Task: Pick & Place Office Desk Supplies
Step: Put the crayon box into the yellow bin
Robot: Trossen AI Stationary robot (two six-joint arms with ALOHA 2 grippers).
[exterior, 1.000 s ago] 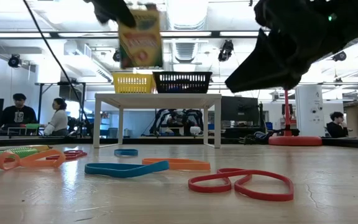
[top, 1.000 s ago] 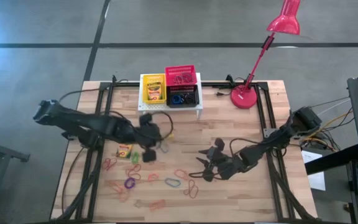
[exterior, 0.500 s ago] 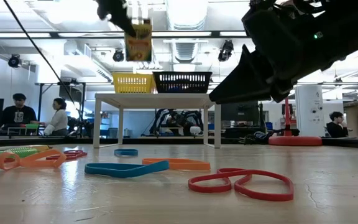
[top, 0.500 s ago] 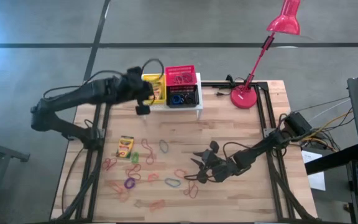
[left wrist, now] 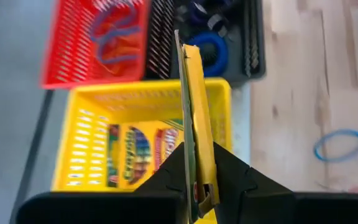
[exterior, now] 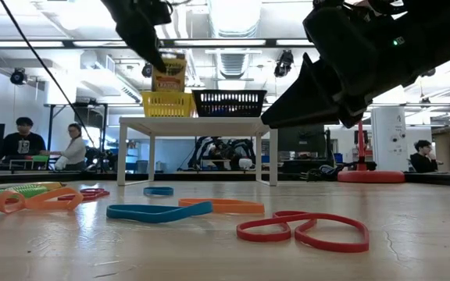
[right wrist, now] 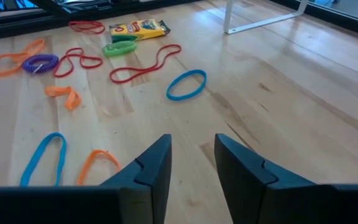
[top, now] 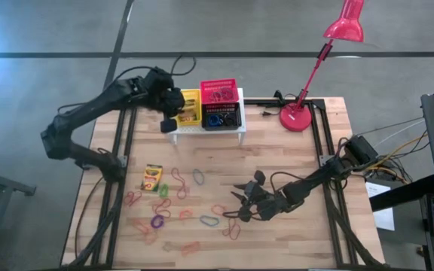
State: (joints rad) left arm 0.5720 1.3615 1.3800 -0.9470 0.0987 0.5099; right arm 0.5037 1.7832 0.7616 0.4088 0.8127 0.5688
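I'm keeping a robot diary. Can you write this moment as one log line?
left gripper: holds crayon box over yellow basket | right gripper: open, low over table

Wooden bench, pale planks, black frame rails along both sides. At the far edge: a white stand on legs and, right of it, the round base of a red desk lamp. On the near-left area: one crayon box lying flat, with coloured elastic loops scattered around and right of it.

Held crayon box: edge-on between the left gripper fingers, its printed face visible in the low view.
Yellow basket: near rim cut off.
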